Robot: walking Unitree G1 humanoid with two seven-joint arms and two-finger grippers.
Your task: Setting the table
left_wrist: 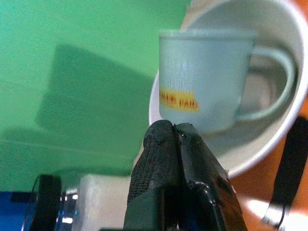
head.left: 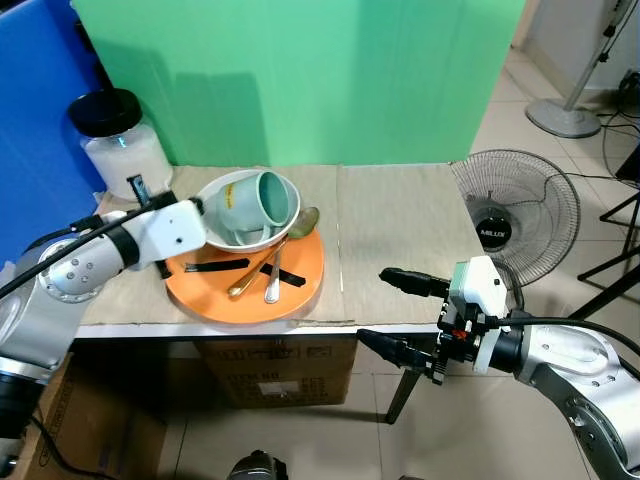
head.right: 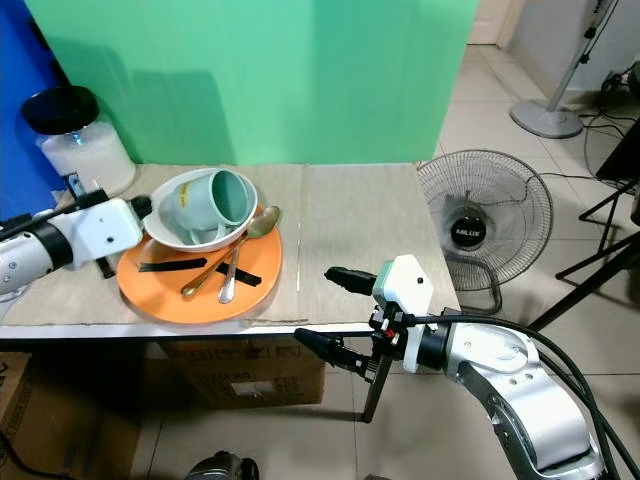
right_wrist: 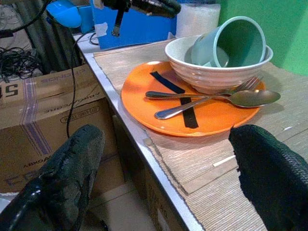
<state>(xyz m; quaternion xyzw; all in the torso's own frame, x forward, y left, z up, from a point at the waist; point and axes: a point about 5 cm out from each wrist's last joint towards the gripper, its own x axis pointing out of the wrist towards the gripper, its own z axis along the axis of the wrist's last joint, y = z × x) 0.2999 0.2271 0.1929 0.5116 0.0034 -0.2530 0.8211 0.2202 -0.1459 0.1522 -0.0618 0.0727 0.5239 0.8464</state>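
An orange plate [head.left: 300,285] lies on the left part of the table, carrying a white bowl [head.left: 225,195] with a pale green mug [head.left: 268,200] tipped on its side inside. A spoon [head.left: 303,222] and a fork [right_wrist: 192,95] rest crossed on the plate beside the bowl. My left gripper [head.left: 200,210] sits at the bowl's left rim, its fingertips [left_wrist: 168,132] pressed shut with nothing between them. My right gripper [head.left: 372,305] hovers open at the table's front edge, right of the plate, with nothing in it.
A black-lidded jar [head.left: 118,140] stands at the back left of the table. Woven mats [head.left: 400,230] cover the tabletop. A floor fan [head.left: 515,215] stands off the right end, and cardboard boxes [head.left: 275,370] sit under the table. Black tape strips [head.left: 215,266] mark the plate.
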